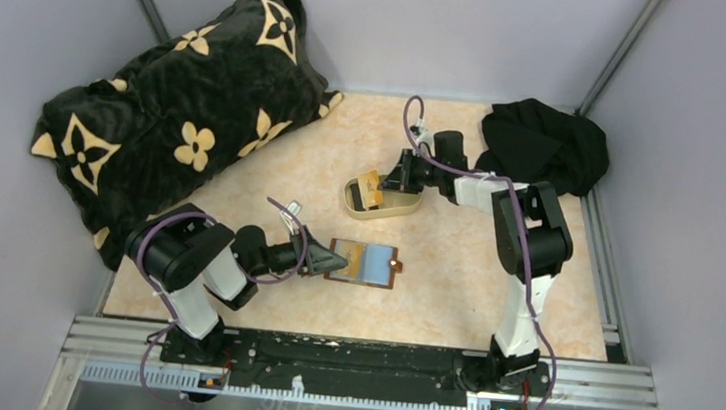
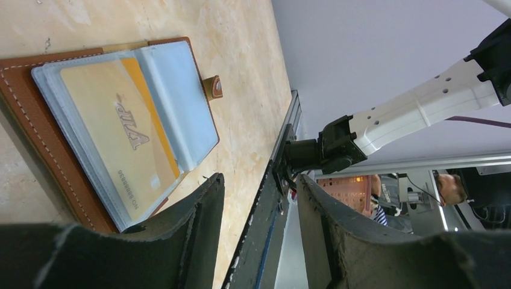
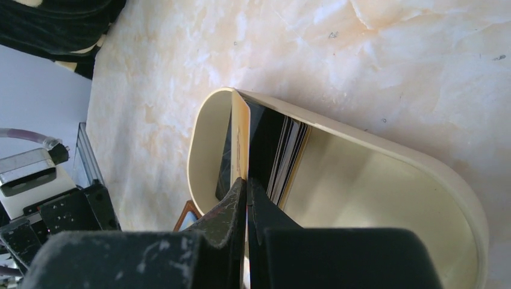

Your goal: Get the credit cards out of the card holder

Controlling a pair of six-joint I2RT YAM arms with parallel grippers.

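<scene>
The right gripper (image 3: 246,183), clamped on an orange-tan credit card (image 3: 240,132), holds it on edge in the tan oval tray (image 3: 422,162) beside other cards (image 3: 283,156), release seemingly next, while the left gripper (image 2: 259,180), jaws parted and empty, hovers at the open card holder (image 2: 181,78) on the worktop (image 2: 241,36), one gold card (image 2: 114,138) unpulled.

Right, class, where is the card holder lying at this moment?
In the top view the card holder lies open near the middle of the table, just in front of the left gripper, with the tan oval tray beyond it.
</scene>
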